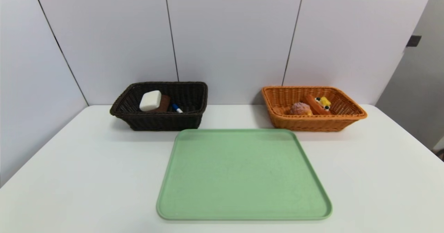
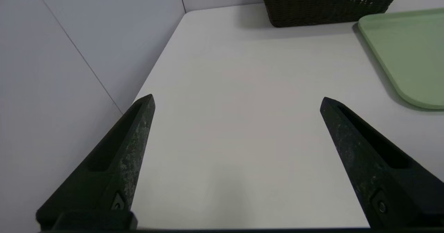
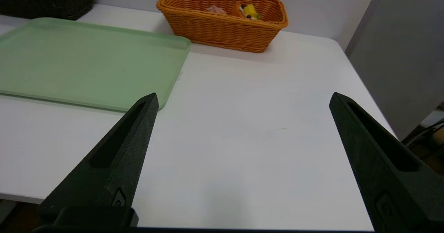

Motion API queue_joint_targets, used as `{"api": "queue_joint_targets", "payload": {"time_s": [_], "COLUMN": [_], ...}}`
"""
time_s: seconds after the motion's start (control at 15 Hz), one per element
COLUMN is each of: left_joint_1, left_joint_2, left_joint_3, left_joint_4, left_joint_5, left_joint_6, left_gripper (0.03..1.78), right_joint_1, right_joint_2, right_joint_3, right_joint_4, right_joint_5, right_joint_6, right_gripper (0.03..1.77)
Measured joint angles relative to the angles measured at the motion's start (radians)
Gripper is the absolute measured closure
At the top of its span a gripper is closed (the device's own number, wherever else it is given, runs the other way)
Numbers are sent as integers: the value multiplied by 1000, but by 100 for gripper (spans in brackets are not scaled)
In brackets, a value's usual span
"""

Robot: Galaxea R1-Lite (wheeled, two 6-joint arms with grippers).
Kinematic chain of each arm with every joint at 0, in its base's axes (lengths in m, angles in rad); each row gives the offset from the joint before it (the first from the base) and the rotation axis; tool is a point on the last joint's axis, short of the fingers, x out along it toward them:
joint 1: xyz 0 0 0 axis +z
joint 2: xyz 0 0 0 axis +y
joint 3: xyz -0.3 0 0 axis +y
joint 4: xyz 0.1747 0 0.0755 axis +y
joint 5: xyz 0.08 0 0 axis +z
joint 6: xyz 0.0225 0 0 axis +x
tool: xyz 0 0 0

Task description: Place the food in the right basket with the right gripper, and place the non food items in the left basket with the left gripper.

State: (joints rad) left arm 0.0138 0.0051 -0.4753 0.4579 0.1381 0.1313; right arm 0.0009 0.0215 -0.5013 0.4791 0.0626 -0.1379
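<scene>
My left pincer (image 2: 237, 101) hangs well above bare tabletop (image 2: 242, 122) at the near left edge, its two black fingers spread wide with nothing between them. Ahead of it, against the back wall, sits the dark brown basket (image 1: 163, 121), and inside it I see the white bar (image 1: 150, 101) lying on the brown towel (image 1: 163, 103), with the blue-capped marker (image 1: 177, 108) just beside them toward the basket's middle. So the non-food sorting looks finished on my left side. In the centre lies the green tray (image 1: 242, 174), and nothing rests on it. Further right stands the orange basket (image 1: 314, 122), holding the round puff bun (image 1: 300, 108) and, just beside it, the boat-shaped tart (image 1: 321, 104) with its yellow fruit and dark berries. My right pincer (image 3: 242, 99) hovers over the near right part of the tabletop, past the tray's corner, also gaping wide and carrying nothing. Judging from how things lie, every item is already in its proper basket, and I am at the closing step rather than in the middle of a pick. The next move, I think, calls for no grasp at all: only bringing both arms to rest clear of the tray and baskets, taking care not to clip the tabletop edge.
</scene>
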Motion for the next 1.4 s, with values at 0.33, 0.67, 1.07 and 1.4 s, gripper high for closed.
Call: {"api": "queue_joint_targets", "payload": {"time_s": [0.33,0.67,1.07,1.4], "left_joint_1": [-1,-1,-2,-2], "left_joint_2": [-5,-5,-5,-5], "left_joint_3": [234,455,470,473], "left_joint_4": [-372,-650,-444,-457], "left_joint_5": [-15,-24,-159,-130], "left_joint_6": [19,34,-112,-165], "left_gripper": [12,12,12,12], "right_joint_1": [0,0,0,0], "right_joint_2": [-21,-23,-23,-23], "right_joint_3": [220,487,500,501], "right_joint_4": [-282,-695,-478,-475], "right_joint_5": [-34,-29,-7,-56], "right_joint_6": [-48,-130,-30,106], "right_gripper": [10,10,10,10]}}
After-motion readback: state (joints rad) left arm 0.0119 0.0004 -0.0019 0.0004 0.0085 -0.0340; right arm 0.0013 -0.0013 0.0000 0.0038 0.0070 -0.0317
